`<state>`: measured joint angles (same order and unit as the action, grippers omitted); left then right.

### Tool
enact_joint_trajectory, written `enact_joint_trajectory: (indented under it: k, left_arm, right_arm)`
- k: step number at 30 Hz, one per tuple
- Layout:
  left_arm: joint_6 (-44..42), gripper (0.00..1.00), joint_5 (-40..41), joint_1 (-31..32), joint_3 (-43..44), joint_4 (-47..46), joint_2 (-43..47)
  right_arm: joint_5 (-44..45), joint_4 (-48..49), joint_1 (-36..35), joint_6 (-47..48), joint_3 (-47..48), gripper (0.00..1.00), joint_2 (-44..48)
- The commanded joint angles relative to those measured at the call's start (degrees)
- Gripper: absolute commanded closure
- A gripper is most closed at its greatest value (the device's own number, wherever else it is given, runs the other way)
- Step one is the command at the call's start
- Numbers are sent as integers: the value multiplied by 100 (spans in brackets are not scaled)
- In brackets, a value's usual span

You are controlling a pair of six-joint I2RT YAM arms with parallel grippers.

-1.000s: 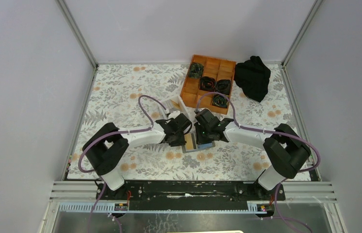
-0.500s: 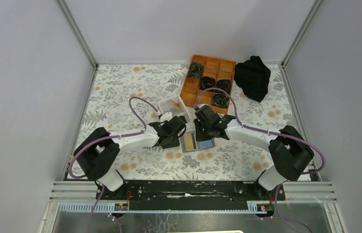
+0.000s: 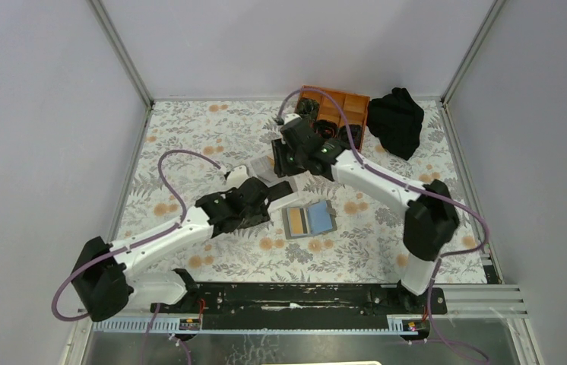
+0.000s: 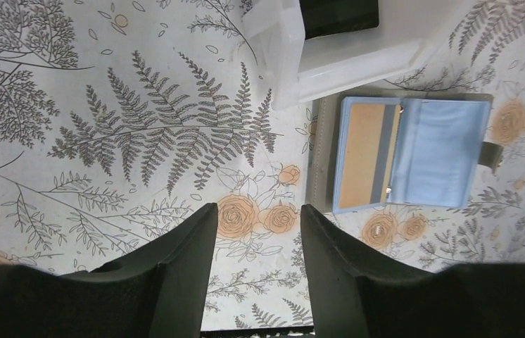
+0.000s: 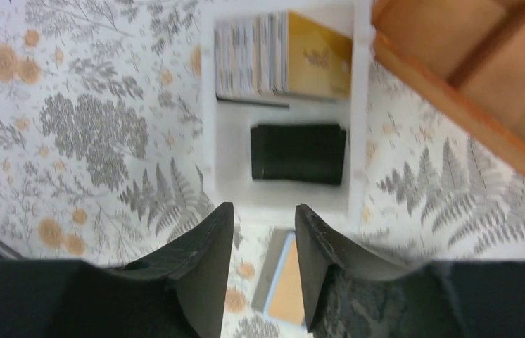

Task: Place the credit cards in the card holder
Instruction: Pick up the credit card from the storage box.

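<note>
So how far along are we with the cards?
Done: one tan card sits inside the open holder. In hand: nothing; the left gripper and right gripper both show open, empty jaws, the right one above the white box. Left: the stacked cards and a dark card in that box, which have not yet gone into the holder.

The table cover (image 3: 189,137) is white, printed with grey ferns and leaves and small orange roses. The card holder (image 4: 414,151) is grey outside and pale blue inside, and the card (image 4: 362,155) in its left half is tan-gold with a grey-blue stripe. The box (image 5: 207,105) is white; its cards (image 5: 319,65) show a golden-yellow face beside pale grey edges, with a black card (image 5: 298,153) near them. The tray (image 3: 353,103) is orange, the cloth (image 3: 396,120) black, the arms (image 3: 163,242) white and black, their cables (image 3: 186,151) purple
</note>
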<state>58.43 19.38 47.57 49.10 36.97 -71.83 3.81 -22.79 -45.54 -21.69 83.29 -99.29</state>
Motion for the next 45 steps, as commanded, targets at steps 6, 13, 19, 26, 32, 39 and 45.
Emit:
enact_joint_trajectory:
  k: [6,13,19,26,32,39,45]
  left_arm:
    - [404,44,265,-35,-555,242,877]
    - [334,44,182,-37,-858,-4,1407]
    - [318,44,212,-38,-1018,-45,1649]
    - [259,44,224,-44,-1020,-126,1600]
    - [239,44,229,-51,-1016,-202,1550]
    - [253,45,225,-50,-1078,-290,1576]
    - [234,45,190,-64,-1092,-395,1534]
  right_arm:
    - [-66,-826,-13,681,2474,49,-1820]
    - [-221,-1179,117,699,3563,48,-2698]
    - [-339,-1083,276,647,3534,47,-2871]
    - [-636,-1015,382,598,3393,47,-2999]
    - [-980,-846,491,486,3195,47,-3087]
    - [-1767,-549,744,231,3005,48,-3164]
    - [-2009,-508,846,221,2979,50,-3237]
